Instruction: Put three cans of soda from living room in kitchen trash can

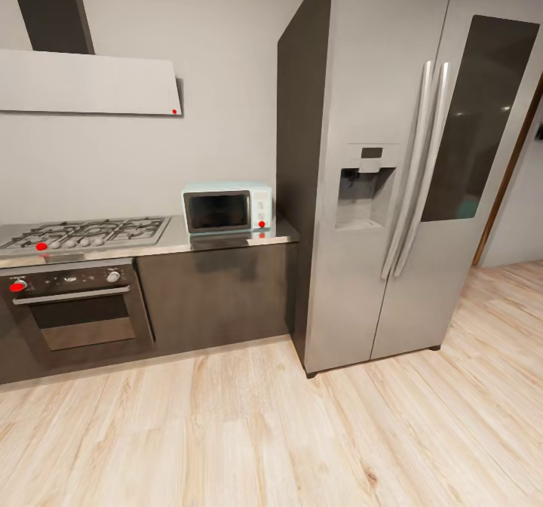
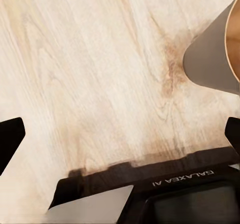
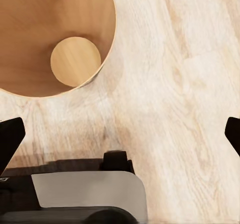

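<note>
Right gripper (image 3: 120, 129) hangs spread wide and empty above the light wood floor (image 3: 175, 84), the round tan-brown-lined trash bin (image 3: 30, 34) just beside it, mouth up; left gripper (image 2: 120, 129), likewise spread and empty, sees mostly floor and a corner of the bin.

light wood floor (image 3: 190, 109), tash can (image 3: 30, 59) on it

Open wood floor (image 1: 302, 431) ahead; fridge (image 1: 392, 167) and oven (image 1: 75, 311) block beyond.

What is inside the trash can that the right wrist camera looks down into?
Inside the trash can its tan-brown wall, its round, lighter bottom and a bit of something white at the picture edge are seen; no soda can is clearly seen there. Part of the inside is cut off by the picture edge, so that part cannot be checked.
</note>
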Robot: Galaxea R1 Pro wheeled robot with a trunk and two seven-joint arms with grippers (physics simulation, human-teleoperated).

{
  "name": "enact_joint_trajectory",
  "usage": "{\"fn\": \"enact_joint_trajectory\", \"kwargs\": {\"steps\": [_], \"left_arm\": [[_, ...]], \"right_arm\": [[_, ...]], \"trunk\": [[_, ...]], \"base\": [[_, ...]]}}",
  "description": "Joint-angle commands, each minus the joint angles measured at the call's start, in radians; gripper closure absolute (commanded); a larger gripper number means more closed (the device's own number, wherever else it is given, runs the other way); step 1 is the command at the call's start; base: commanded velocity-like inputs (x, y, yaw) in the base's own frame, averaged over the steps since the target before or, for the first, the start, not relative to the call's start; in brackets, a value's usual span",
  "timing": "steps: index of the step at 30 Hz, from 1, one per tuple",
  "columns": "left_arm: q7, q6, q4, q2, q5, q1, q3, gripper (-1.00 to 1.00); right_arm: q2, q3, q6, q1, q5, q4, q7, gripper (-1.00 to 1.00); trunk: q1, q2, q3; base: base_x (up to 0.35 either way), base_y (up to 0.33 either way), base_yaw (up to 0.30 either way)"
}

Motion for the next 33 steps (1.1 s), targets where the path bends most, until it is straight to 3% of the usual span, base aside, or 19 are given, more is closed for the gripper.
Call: {"fn": "enact_joint_trajectory", "kwargs": {"steps": [1, 7, 19, 25, 33], "left_arm": [[0.001, 0.007, 0.011, 0.0, 0.009, -0.005, 0.0, -1.0], [0.008, 0.022, 0.08, 0.002, 0.037, -0.029, 0.003, -1.0], [0.048, 0.014, 0.092, 0.002, 0.045, -0.032, 0.002, -1.0], [0.05, 0.013, 0.092, 0.002, 0.046, -0.032, 0.002, -1.0], [0.049, 0.012, 0.091, 0.002, 0.046, -0.032, 0.0, -1.0]], "right_arm": [[0.0, -0.001, 0.01, 0.0, 0.0, 0.0, 0.0, -1.0], [-0.004, -0.007, 0.076, 0.0, 0.0, -0.004, 0.03, -1.0], [-0.003, -0.009, 0.143, -0.002, 0.0, -0.02, 0.06, -1.0], [-0.003, -0.009, 0.309, -0.023, 0.0, -0.063, 0.063, -1.0], [-0.003, -0.009, 0.388, -0.031, 0.0, -0.113, 0.063, -1.0]], "trunk": [[0.0, 0.0, 0.0], [0.0, 0.0, 0.0], [0.0, 0.0, 0.0], [0.0, 0.0, 0.0], [0.0, 0.0, -0.005]], "base": [[0.0, 0.0, 0.0], [0.0, 0.0, 0.0], [0.0, 0.0, 0.0], [0.0, 0.0, 0.0], [0.0, 0.0, 0.0]]}}
